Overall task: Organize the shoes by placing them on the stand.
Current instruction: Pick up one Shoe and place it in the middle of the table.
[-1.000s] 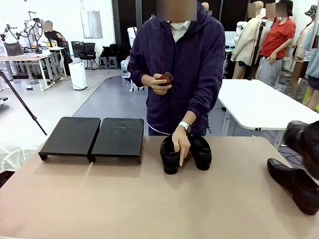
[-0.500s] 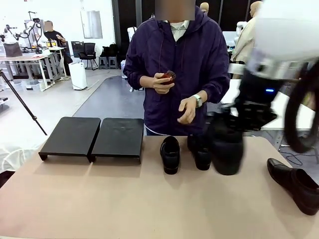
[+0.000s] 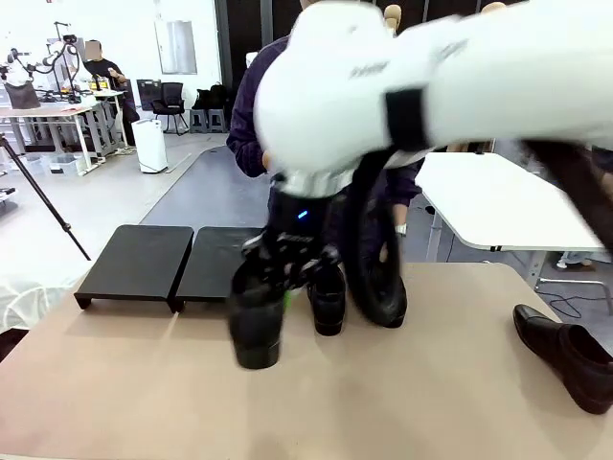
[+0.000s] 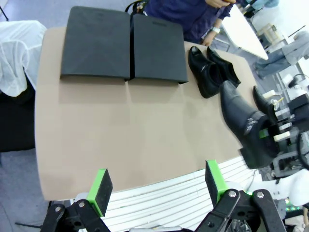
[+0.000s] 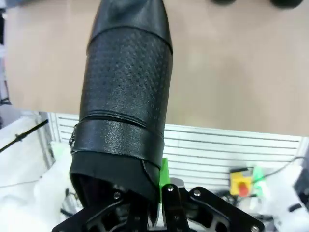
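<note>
Shut on heel collar of one shoe with right gripper, toe pointing away over table, near stand. Spread wide, holding nothing, at left gripper. Judged light, stiff-soled, glossy and slippery; perforated leather upper. Noted mid-table: pair; far right, fourth shoe.

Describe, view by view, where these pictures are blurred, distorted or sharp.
Front view: motion blur smears the right arm and the held shoe; the stand is sharp. Left wrist view: wide-angle distortion bows the table edges; the left hand is in focus. Right wrist view: the held shoe's dotted leather is crisp, with pale sheen on its smooth band.
</note>
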`<state>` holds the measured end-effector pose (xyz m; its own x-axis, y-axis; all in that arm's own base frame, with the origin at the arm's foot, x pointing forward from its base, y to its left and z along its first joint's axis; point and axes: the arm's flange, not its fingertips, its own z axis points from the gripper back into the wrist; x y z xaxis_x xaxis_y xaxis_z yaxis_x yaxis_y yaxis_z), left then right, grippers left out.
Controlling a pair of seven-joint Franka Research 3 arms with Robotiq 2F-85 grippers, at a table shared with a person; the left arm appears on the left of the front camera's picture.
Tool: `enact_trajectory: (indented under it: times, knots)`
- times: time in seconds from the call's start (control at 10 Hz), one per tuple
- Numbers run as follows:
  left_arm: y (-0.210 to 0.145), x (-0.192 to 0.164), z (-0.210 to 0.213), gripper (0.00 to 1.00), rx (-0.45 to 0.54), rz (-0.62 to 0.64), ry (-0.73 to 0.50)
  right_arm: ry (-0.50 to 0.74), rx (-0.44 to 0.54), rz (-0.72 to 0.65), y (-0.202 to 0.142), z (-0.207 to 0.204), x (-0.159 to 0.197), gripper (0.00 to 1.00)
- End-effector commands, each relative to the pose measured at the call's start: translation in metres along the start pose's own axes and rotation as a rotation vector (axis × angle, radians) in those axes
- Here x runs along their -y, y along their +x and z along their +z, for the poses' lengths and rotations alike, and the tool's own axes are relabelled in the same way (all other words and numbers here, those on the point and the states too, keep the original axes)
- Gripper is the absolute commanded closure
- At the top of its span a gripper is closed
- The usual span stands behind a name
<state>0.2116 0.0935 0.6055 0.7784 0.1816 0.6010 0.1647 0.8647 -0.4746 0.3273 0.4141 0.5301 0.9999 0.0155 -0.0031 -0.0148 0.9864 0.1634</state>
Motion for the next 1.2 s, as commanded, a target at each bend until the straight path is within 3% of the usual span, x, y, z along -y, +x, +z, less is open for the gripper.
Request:
enact_trajectory:
  times: [0.0,0.2,0.4,0.9,1.1]
  knots:
    - [0.002,0.0,0.0,0.0,0.002,0.006,-0.015,-0.054,0.052,-0.1,0.034,-0.042,-0.031,1.0]
    - [0.002,0.0,0.0,0.0,0.002,0.006,-0.015,-0.061,0.025,-0.167,0.052,-0.096,-0.022,1.0]
    - [0.002,0.0,0.0,0.0,0.002,0.006,-0.015,-0.102,-0.043,-0.141,0.044,-0.141,-0.023,1.0]
    - [0.002,0.0,0.0,0.0,0.002,0.006,-0.015,-0.058,-0.135,0.046,0.041,-0.16,0.0,1.0]
    - [0.002,0.0,0.0,0.0,0.002,0.006,-0.015,-0.039,-0.11,0.093,0.044,-0.162,0.009,1.0]
